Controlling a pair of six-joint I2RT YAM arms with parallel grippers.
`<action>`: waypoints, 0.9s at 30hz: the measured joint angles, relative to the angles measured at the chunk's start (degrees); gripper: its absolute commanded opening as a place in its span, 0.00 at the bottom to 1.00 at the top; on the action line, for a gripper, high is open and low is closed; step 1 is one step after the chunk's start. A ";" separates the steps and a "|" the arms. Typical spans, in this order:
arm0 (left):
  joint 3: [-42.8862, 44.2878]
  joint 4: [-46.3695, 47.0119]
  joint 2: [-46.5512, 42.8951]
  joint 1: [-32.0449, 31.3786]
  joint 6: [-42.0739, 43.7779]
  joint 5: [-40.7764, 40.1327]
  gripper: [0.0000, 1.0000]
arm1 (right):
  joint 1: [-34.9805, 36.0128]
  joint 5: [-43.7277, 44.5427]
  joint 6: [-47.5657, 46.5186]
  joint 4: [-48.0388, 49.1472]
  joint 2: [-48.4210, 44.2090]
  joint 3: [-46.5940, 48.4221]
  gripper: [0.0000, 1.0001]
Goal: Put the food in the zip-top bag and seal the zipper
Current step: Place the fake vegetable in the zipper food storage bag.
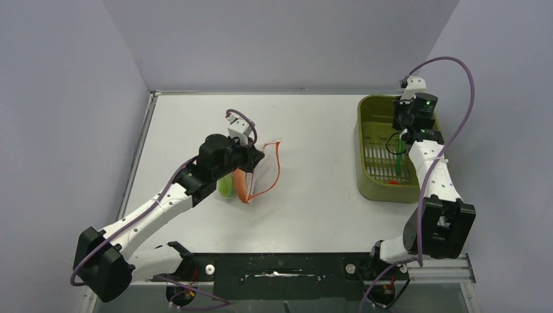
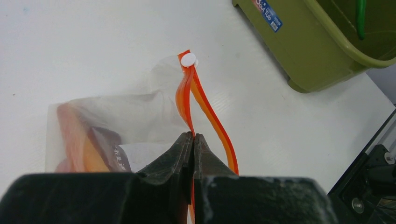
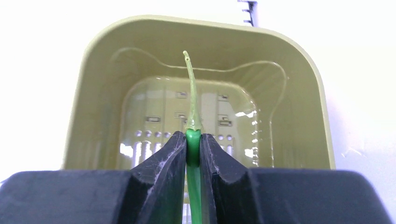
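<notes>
Left of the olive tub (image 2: pixel 303 56), the left pincer (image 2: pixel 193 136) pinches the bag (image 2: pixel 121 116)'s zipper (image 2: pixel 206 108). Above the tub, the right pincer (image 3: pixel 193 136) pinches a green toy vegetable (image 3: pixel 193 105).

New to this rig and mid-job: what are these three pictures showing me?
Two robot arms stand at a white table, each ending in a two-finger gripper. The wide picture looks down from above and behind them; the other two come from a camera on each wrist. The left gripper is pinched shut on the orange zipper strip of a clear zip-top bag mid-table, with toy food inside. The right gripper, over the olive-green tub, is shut on a thin green stemmed toy vegetable. A small red bit lies in the tub.
</notes>
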 measured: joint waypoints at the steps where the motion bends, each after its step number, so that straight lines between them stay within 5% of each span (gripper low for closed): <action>1: 0.96 -0.52 0.00 0.00 -0.33 0.02 0.00 | 0.50 -0.46 0.28 -0.44 -1.16 0.00 0.01; 18: 11.39 -7.02 -0.15 0.00 -3.98 3.13 0.00 | 14.34 -9.55 2.84 -6.86 -13.94 2.71 0.00; 27: 11.67 -7.10 0.26 0.00 -7.10 6.08 0.00 | 19.39 -22.56 3.30 -0.37 -23.23 2.51 0.00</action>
